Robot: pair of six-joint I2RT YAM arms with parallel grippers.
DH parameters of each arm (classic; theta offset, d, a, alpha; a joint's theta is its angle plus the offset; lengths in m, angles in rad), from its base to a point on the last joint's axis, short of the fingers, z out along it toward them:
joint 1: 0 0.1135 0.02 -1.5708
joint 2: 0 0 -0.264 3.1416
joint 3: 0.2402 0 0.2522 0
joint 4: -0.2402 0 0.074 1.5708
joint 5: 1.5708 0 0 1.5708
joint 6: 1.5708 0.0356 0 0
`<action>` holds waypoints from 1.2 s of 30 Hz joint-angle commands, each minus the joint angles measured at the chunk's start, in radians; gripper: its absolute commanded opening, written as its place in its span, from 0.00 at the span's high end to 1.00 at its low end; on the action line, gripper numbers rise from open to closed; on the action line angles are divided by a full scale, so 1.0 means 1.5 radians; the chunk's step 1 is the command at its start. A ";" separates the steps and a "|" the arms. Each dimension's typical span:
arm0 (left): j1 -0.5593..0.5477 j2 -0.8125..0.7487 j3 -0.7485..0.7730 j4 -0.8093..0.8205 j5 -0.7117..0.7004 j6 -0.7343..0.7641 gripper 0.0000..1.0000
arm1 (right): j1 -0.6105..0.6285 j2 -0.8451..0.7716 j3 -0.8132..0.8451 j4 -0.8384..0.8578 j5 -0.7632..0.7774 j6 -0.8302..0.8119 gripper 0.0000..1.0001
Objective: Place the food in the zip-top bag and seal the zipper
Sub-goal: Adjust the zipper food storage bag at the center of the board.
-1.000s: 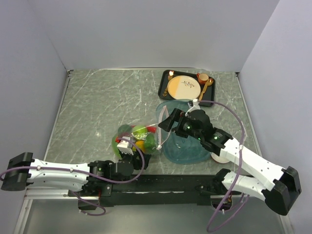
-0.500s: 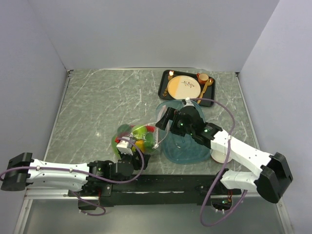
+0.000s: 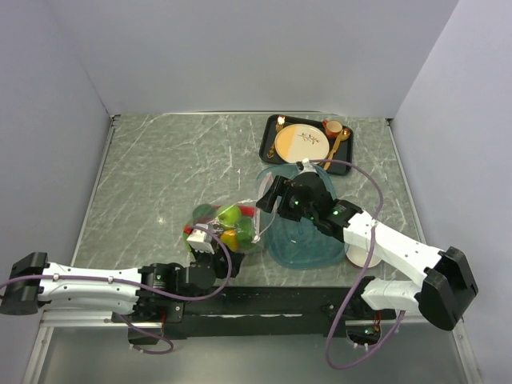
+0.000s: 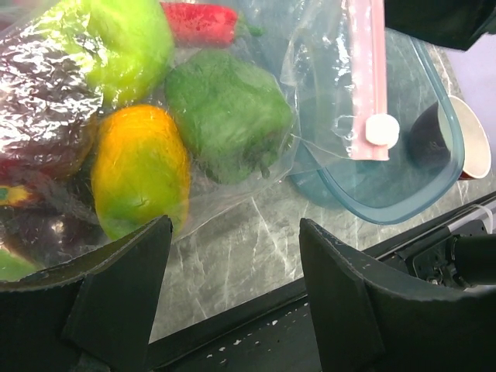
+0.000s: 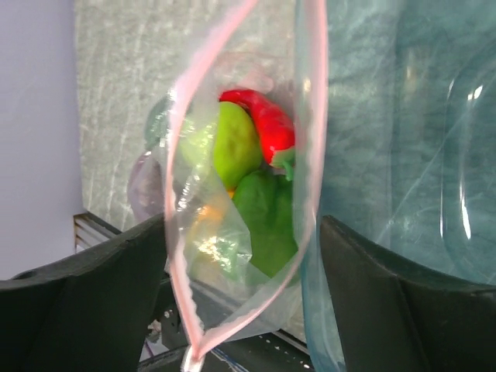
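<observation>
Scene: two arms reach in over a grey marbled bench [image 3: 160, 160], both working at one clear bag near its middle.
Zip-top bag: the zip-top bag [image 3: 210, 218] lies on the bench just left of a translucent teal tray [image 3: 308, 244], and its mouth end drapes over the tray's rim.
Food: the food [image 3: 232, 224] sits inside the bag. A dark green pepper [image 4: 229, 112], a lime-green pepper [image 4: 124, 46], an orange-yellow piece [image 4: 139, 170], a red piece [image 4: 201, 22] and a purple piece [image 4: 39, 85] press against the film.
Zipper: the pale pink zipper [image 4: 367, 77] is unsealed. In the right wrist view its two strips gape into a long loop. A white slider [image 4: 382, 129] sits at the near end, above the teal tray.
Left end effector: the left end effector [image 4: 232, 240] is at the bag's near edge with fingers spread wide. Bare bench shows between them and nothing is visibly clamped.
Right end effector: the right end effector [image 5: 242, 232] also has its fingers wide apart, one on either side of the bag's open mouth, with no grip visible.
Background: a black tray [image 3: 270, 140] holding a tan plate [image 3: 300, 142] stands at the far side, well apart from the bag. A white-rimmed cup [image 4: 465, 132] stands just beside the teal tray.
</observation>
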State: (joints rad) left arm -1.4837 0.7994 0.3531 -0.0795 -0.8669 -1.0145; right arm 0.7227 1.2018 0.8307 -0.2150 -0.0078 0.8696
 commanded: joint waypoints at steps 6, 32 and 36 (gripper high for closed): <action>-0.004 -0.003 -0.004 0.000 -0.017 -0.017 0.28 | -0.008 0.004 0.024 0.039 -0.018 -0.014 0.39; -0.004 -0.019 -0.008 -0.018 -0.021 -0.035 0.28 | -0.005 0.025 0.037 0.021 -0.014 -0.009 0.57; -0.004 -0.021 -0.015 -0.020 -0.027 -0.038 0.27 | -0.007 -0.020 0.009 0.019 -0.007 -0.012 0.78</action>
State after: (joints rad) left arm -1.4837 0.7811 0.3328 -0.0963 -0.8742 -1.0527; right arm 0.7174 1.2541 0.8574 -0.1970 -0.0475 0.8574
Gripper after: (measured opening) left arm 0.725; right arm 0.273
